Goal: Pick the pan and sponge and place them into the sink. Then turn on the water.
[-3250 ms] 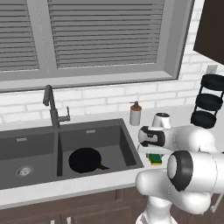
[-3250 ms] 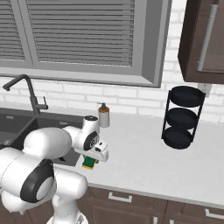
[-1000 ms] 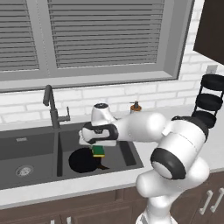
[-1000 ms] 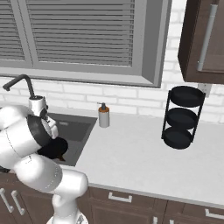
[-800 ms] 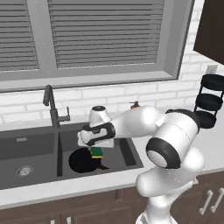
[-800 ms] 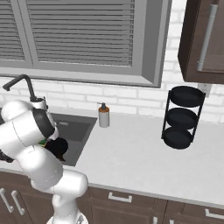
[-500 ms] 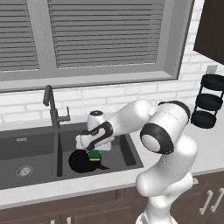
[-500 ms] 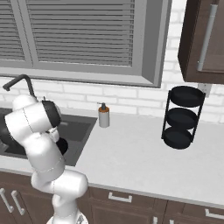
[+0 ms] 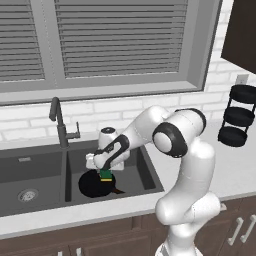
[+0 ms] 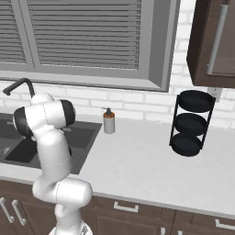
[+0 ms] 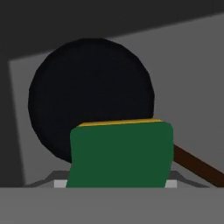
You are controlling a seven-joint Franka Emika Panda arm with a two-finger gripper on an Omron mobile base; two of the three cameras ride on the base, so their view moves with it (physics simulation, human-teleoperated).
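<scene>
A: Hand view, bottom centre: sponge pinched in the claw, green face toward the camera, yellow strip on top. Pan right behind it, handle running to the lower right.

B: Change?

A: Three seconds back the arm was over the surface at right with the sponge; now it has swung left and hangs low in the right basin of the sink, mid-left of the left base view. Pan's already in. Looks like sponge release is next, then water.

B: Room?

A: Basin walls close around; pan covers much of the floor. Faucet stands upper left, behind the divider, apart from the arm. Soap bottle and black rack well clear.
</scene>
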